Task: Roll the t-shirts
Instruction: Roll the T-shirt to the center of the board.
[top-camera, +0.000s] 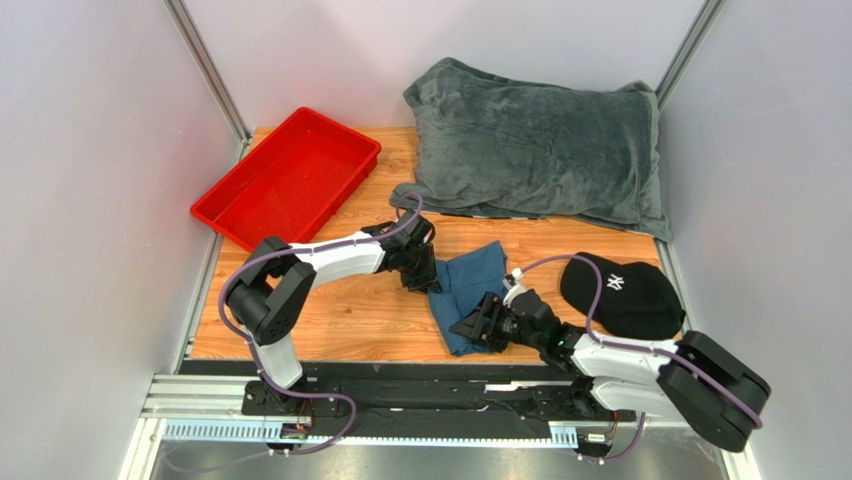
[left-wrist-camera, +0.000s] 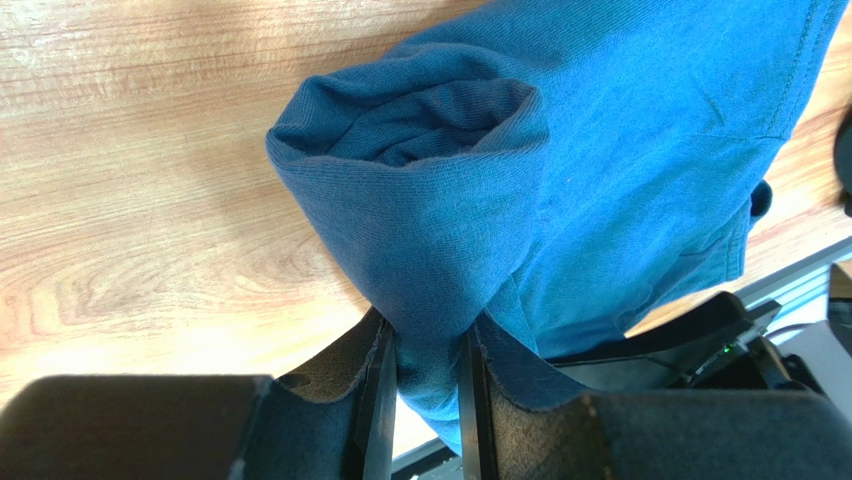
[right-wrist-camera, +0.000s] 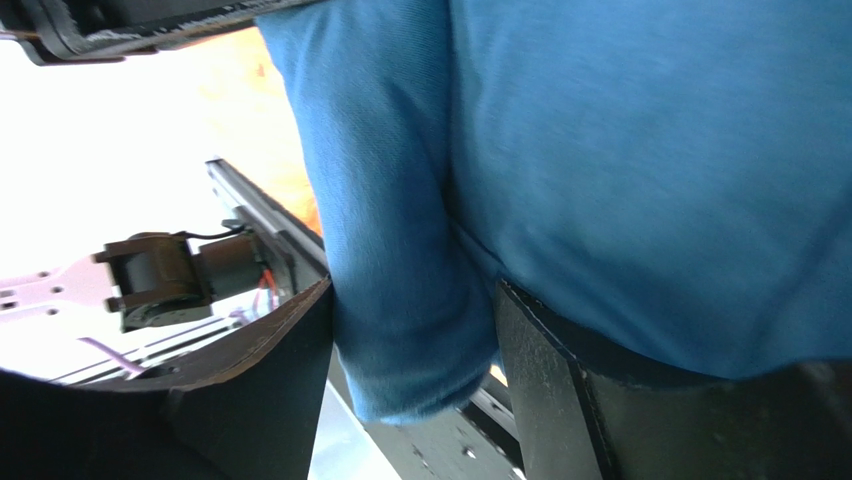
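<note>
Tee, centre frame: soft, light, limp; take it by folded edges. Left gripper pinches the rolled end. Right gripper straddles a fold; you cannot tell its grip.

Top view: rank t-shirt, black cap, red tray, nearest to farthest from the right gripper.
1. t-shirt, centre of the table, a fold between the jaws.
2. black cap, to the right, near edge.
3. red tray, back left corner.
</note>
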